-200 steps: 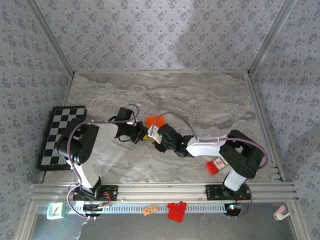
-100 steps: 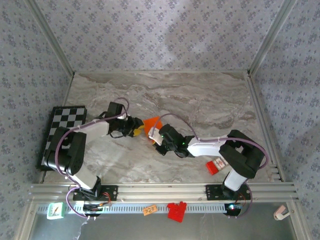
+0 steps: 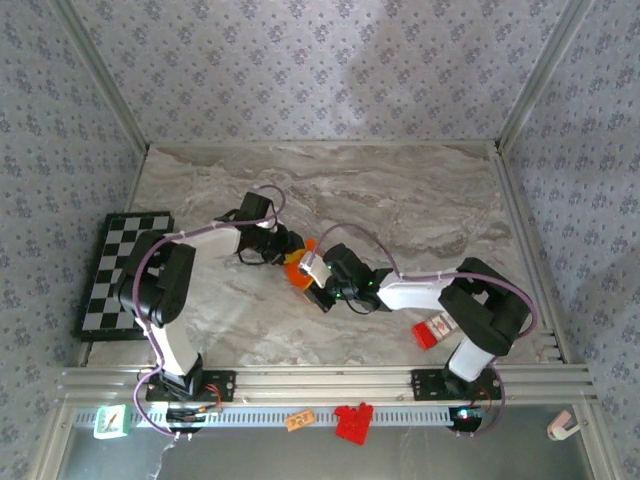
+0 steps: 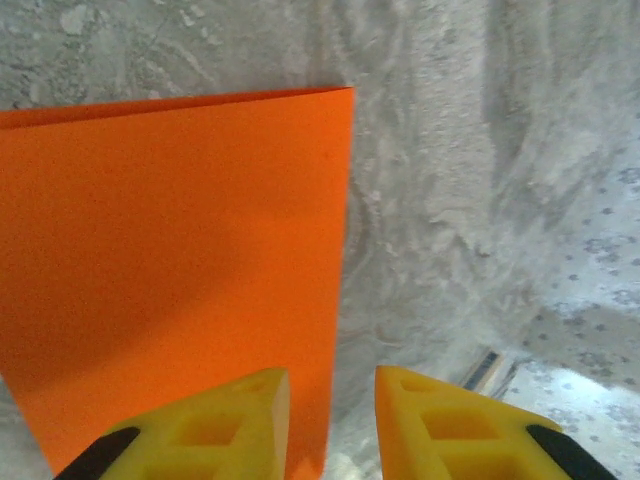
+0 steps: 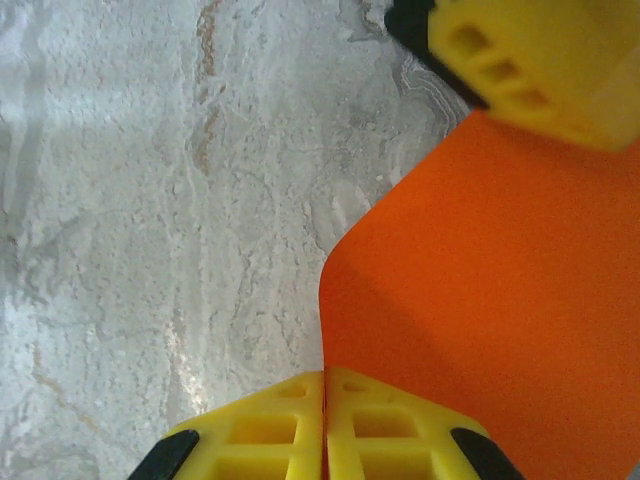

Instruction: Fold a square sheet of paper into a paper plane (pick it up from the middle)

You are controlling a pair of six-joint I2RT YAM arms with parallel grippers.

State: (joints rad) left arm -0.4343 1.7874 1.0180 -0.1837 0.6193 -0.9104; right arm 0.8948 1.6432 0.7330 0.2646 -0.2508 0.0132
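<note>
The square sheet of paper (image 4: 170, 250) runs off the left wrist view's left and bottom edges.

Far tabletop (image 3: 400, 190) lies open; checkerboard (image 3: 120, 272) left, small box (image 3: 432, 331) right.

My left arm (image 3: 160, 290) and right arm (image 3: 415, 293) are black-and-white links carrying lilac cables (image 3: 195, 236). The left pincer (image 4: 332, 390) and right pincer (image 5: 325, 390) have chunky yellow fingers with cut-out windows.

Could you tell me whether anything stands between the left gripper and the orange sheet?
Nothing visible does. The left gripper holds its open fingers astride one edge of the sheet, above the bare table. The right gripper is shut on another edge.
</note>
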